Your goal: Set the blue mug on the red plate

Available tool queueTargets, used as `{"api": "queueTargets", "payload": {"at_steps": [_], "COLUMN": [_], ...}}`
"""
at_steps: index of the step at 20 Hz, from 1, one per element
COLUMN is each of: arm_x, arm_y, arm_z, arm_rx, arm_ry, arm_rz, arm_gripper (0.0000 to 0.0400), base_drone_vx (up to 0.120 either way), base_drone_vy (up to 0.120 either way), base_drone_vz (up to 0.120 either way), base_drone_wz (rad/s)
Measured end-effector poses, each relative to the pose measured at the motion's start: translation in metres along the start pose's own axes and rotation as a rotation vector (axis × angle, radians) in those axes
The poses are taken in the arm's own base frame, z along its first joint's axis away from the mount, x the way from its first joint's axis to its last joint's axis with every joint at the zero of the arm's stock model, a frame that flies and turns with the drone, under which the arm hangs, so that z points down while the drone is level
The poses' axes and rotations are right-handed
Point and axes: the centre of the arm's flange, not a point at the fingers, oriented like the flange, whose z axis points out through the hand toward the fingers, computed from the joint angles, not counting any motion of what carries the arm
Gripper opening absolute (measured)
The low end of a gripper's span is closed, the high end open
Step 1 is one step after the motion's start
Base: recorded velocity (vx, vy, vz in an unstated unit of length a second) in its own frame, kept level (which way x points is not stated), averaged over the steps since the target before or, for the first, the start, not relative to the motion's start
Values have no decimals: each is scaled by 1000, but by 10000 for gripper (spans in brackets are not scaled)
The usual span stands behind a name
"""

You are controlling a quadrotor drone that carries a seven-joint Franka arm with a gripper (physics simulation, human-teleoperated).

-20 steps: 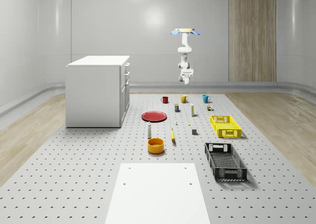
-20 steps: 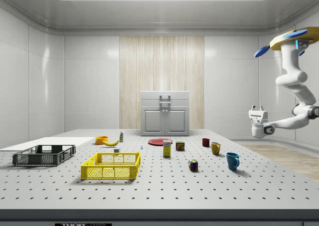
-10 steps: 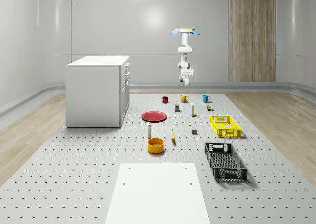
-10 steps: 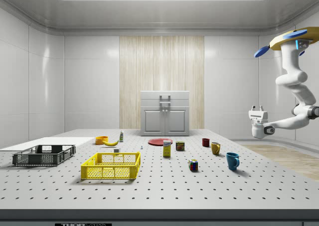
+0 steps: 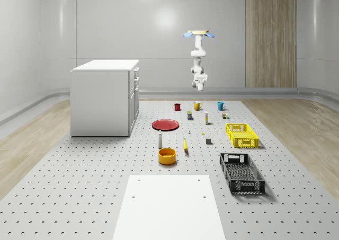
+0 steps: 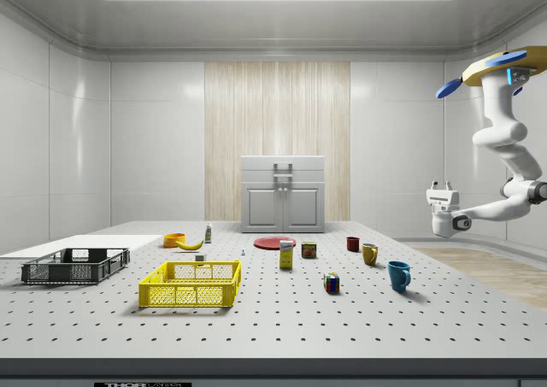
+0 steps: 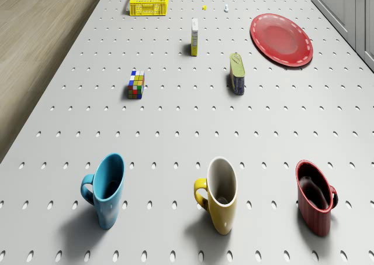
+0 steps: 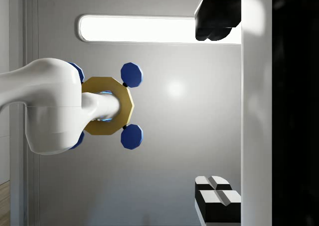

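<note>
Three mugs sit in a row near the far edge of the tabletop [image 5: 79,197] — blue mug [image 7: 107,189], yellow mug [image 7: 219,193], dark red mug [image 7: 315,203], all upright, apart from one another, handles showing. Landmark is the red plate [image 7: 281,38]: it lies flat and bare, well apart from the blue mug, which stands far off diagonally across the row from it; the dark red mug is the closest of the three to the plate. Between plate and mugs: a small green can [image 7: 236,74] near the plate, a narrow yellow box [image 7: 194,36] standing just beyond it, a colour cube [image 7: 136,84] further out toward the blue mug's side. Yellow crate [image 5: 241,135] and black crate [image 5: 241,172] sit well away from the plate on the whole-scene view's right; orange bowl [image 5: 167,155], banana [image 5: 185,144] and a small white bottle [image 5: 160,139] lie nearer the camera than the plate; white cabinet [image 5: 105,97] stands just beside the plate. Drone [image 6: 500,67] hovers high, off past the mug-row edge of the tabletop, arm folded down and forward. End effector [image 6: 441,190] hangs in the air well above and beyond the blue mug, carrying nothing — its fingers [image 8: 219,198] sit spread wide apart in the wrist view.
</note>
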Motion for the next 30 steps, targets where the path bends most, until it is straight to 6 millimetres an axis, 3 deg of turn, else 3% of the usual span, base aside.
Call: {"api": "queueTargets", "payload": {"at_steps": [20, 26, 30], "arm_x": [-10, -26, -46], "arm_y": [-8, -23, -42], "arm_z": [1, 6, 22], "arm_rx": [-78, -235, -464], "arm_ry": [100, 262, 494], "arm_rz": [-1, -4, -8], "arm_gripper": [400, 400, 400], "base_drone_vx": [0, 0, 0], "base_drone_vy": [0, 0, 0], "base_drone_vz": [0, 0, 0], "base_drone_wz": [0, 0, 0]}}
